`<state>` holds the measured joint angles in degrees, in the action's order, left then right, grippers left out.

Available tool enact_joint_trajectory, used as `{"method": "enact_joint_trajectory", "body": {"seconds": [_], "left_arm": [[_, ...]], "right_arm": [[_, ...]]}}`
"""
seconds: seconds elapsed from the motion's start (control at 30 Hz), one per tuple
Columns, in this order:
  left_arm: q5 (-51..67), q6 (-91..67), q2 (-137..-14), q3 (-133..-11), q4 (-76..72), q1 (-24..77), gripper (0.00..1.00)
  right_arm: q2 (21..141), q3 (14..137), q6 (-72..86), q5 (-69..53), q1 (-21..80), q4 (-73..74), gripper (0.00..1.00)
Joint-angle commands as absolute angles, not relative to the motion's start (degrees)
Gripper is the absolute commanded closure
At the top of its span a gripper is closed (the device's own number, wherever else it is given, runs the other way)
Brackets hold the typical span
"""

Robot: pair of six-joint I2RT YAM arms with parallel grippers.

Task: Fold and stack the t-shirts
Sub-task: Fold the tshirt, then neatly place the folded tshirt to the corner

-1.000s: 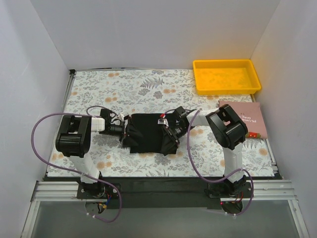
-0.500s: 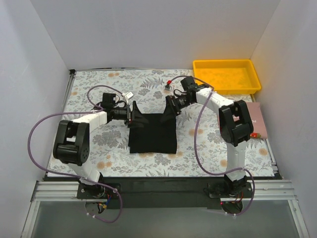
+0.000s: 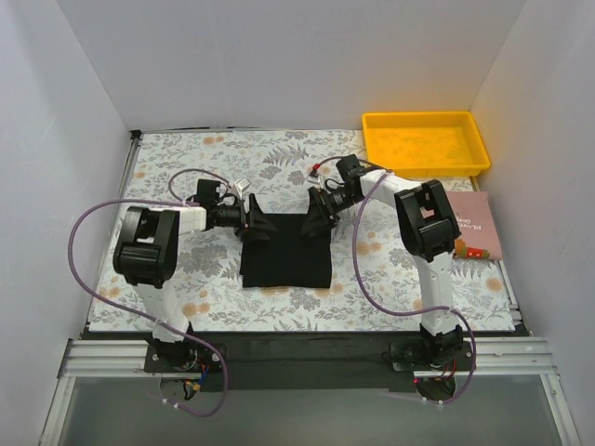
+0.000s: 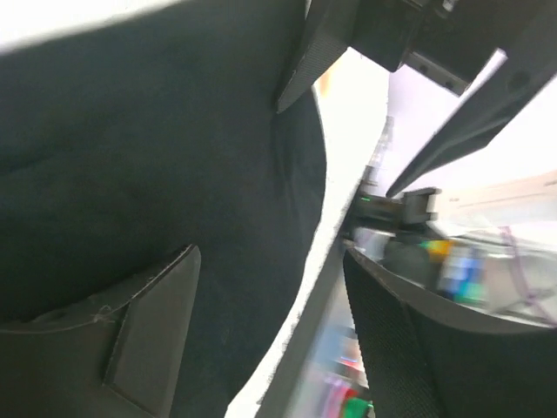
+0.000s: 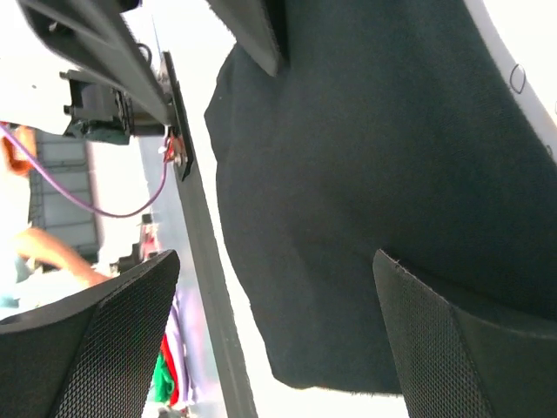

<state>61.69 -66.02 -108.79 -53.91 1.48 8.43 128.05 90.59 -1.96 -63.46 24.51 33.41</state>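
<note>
One black t-shirt lies folded into a flat rectangle on the floral table cover, in the middle of the top view. My left gripper is at its far left corner and my right gripper is at its far right corner. Both point inward over the shirt's far edge. In the left wrist view the black fabric lies beneath my left gripper, whose jaws stand wide apart. In the right wrist view the fabric lies beneath my right gripper, also wide open. Neither holds cloth.
A yellow tray stands at the far right corner. A pinkish folded t-shirt lies on the right, near the right arm's elbow. White walls close in the left, far and right sides. Purple cables loop beside both arms.
One second ago both grippers were apart over the shirt's nearer half. They swung out to its far edge, the shirt now lies flat, and both arms have since drawn their elbows nearer.
</note>
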Motion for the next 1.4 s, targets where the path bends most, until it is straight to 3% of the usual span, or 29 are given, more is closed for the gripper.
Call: {"method": "enact_joint_trajectory", "body": {"seconds": [0.0,0.13,0.3,0.43,0.5,0.73,1.23,1.3,1.37], "left_arm": [[57.4,-54.88,-96.44,-55.72,3.68,8.96,0.35],[44.59,-34.75,-87.29,-57.49,13.43,18.96,0.47],[31.04,-11.99,-78.24,-50.81,14.41,33.64,0.48],[20.4,-0.2,-78.83,-45.62,6.88,47.71,0.54],[18.29,2.98,-81.89,-45.35,5.1,51.65,0.62],[16.87,8.26,-89.98,-45.26,-2.8,56.78,0.66],[20.56,7.29,-96.24,-45.09,-3.96,57.57,0.68],[23.01,6.86,-95.63,-44.65,-2.73,57.57,0.69],[23.99,5.81,-95.54,-45.0,-1.67,57.48,0.79]], "right_arm": [[116.23,90.36,3.42,-59.78,24.08,29.46,0.02],[105.75,79.74,9.31,-52.85,21.1,22.16,0.02],[95.64,64.61,14.49,-47.3,16.09,17.32,0.02],[91.94,60.74,17.66,-42.11,13.1,16.35,0.02],[90.89,59.07,18.98,-41.14,12.83,15.91,0.02],[90.53,56.43,22.41,-40.6,11.52,14.42,0.02],[90.62,50.9,30.94,-46.14,11.34,8.45,0.02],[90.53,49.49,31.2,-46.23,11.69,7.91,0.02],[90.61,48.96,31.99,-46.32,12.04,6.95,0.02]]}}
